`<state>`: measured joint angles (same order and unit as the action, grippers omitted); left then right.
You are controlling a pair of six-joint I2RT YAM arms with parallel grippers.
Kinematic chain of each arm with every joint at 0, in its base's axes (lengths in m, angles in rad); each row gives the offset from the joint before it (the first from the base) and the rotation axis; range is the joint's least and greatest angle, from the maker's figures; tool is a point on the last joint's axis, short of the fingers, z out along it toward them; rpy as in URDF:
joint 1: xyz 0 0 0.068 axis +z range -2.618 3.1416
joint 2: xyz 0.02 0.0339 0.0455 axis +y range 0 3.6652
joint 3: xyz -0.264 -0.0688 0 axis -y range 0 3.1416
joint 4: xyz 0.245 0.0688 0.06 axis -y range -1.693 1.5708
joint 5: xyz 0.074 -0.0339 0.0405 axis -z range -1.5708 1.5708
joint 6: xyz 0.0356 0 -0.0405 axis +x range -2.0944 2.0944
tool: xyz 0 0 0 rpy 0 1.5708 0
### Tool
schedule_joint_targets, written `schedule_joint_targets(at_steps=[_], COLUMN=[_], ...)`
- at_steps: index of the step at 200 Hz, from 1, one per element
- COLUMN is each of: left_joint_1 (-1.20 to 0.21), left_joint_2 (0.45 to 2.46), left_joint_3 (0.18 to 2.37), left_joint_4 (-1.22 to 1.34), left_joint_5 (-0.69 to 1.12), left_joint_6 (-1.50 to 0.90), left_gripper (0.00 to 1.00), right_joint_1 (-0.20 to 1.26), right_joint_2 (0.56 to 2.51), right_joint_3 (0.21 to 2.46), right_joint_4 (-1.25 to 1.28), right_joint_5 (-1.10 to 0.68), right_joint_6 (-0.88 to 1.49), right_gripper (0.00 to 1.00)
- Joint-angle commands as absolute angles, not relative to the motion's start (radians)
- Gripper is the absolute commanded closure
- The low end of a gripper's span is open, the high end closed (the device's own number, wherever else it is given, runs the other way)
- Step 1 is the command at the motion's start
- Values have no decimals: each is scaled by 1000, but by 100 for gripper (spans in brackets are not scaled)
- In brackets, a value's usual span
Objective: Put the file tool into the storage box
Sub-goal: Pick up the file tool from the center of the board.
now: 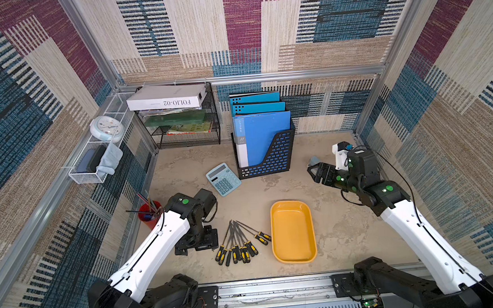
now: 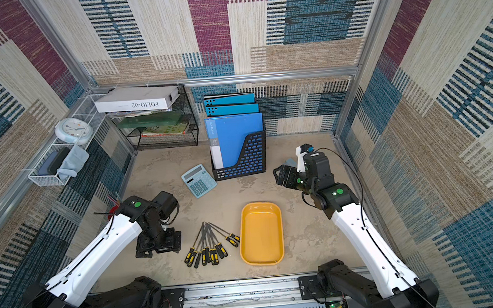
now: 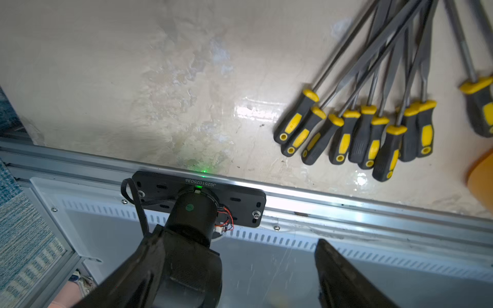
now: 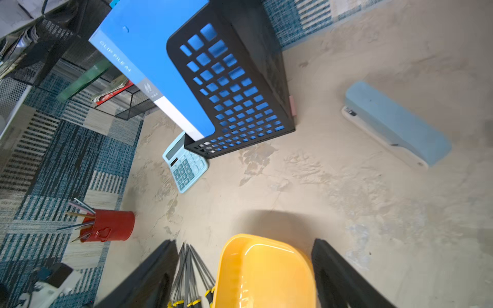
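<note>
Box [image 1: 167,96] reads "FOLIO-02", folder [image 4: 149,40] "CLIP FILE A4"; left tool [image 3: 240,240] and right tool [image 4: 244,241] stand spread, empty.

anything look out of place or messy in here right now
Mostly the file tools: they lie in a loose fan beside the empty storage box, shafts crossing, two lying apart nearer the box. A pale cloth droops over the rim of the white wire basket. Nothing looks spilled or broken.
</note>
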<state>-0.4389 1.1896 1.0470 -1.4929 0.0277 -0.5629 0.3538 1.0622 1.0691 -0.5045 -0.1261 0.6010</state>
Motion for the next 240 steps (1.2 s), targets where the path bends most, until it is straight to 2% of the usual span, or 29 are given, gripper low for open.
schedule_joint_targets(at_steps=[1, 46, 112, 127, 175, 240], left_joint_1=[-440, -440, -474, -488, -488, -488], left_joint_2=[1221, 1324, 1458, 1484, 1466, 1483], left_joint_3=[1012, 976, 959, 961, 859, 815], left_joint_4=[-1464, -1343, -1220, -1205, -1114, -1051], left_joint_5=[101, 129, 130, 110, 104, 73], left_joint_6=[-484, -470, -554, -586, -718, -764], left_gripper=[16, 31, 34, 37, 50, 53], right_joint_1=[411, 466, 474, 474, 474, 473], right_joint_2=[1100, 1119, 1147, 1159, 1198, 1195], right_joint_3=[1086, 1053, 1047, 1060, 1086, 1062], right_joint_4=[-601, -590, -583, -581, -582, -551], right_joint_5=[-66, -83, -102, -105, -126, -152], right_joint_6=[688, 726, 714, 701, 669, 637], right_gripper=[23, 30, 32, 32, 33, 33])
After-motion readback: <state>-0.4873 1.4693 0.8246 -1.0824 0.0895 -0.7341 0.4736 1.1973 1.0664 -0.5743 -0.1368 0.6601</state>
